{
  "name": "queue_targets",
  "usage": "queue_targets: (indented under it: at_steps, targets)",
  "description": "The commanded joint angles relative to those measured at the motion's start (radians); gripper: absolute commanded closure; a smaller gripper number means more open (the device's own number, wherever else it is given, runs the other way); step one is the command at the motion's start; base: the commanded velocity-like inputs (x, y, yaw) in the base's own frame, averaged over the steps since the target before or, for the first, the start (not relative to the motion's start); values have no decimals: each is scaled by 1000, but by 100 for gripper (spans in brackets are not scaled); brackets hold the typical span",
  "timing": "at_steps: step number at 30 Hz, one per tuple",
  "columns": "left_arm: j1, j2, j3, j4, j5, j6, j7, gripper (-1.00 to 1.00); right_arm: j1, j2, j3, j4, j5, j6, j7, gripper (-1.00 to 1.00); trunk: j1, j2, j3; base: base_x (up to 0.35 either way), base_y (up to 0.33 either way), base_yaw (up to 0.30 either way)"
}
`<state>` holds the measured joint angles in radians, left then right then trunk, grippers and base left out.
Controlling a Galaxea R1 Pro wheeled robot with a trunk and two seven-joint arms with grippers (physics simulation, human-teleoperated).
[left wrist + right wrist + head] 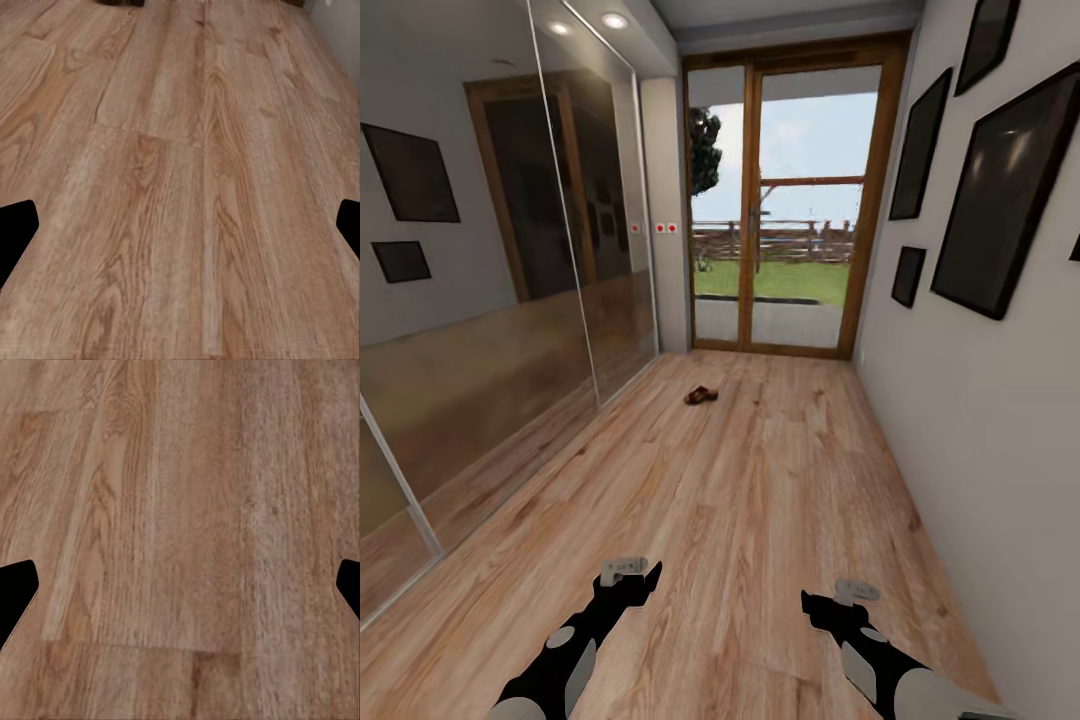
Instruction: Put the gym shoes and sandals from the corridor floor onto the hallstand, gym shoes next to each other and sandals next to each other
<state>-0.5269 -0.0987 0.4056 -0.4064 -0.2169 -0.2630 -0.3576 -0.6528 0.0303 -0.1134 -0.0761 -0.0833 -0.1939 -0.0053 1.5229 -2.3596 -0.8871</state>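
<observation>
Wood-plank corridor floor runs ahead to a glazed door, with mirrored wardrobe panels along one wall and dark picture frames along the other. Both arms are held low and forward, probably a travelling pose while the base drives. The left end effector and right end effector carry nothing, and both wrist views show dark fingertips at opposite edges over bare planks, so the jaws stand wide. One dark brown sandal lies on the floor well beyond both end effectors, near the door, likely the next target.
</observation>
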Motion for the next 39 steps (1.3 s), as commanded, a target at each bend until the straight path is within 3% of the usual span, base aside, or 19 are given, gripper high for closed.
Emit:
queue_targets:
  at_steps: [1, 39]
  targets:
    - [-1, -1, 9, 0, -10, -4, -5, -100, -1, 0, -3, 1, -9, -4, 1, -100, 0, 0, -1, 347, 0, 0]
    - [-1, -1, 7, 1, -10, -4, -4, -100, -1, 0, -3, 1, -11, -4, 1, -100, 0, 0, -3, 347, 0, 11]
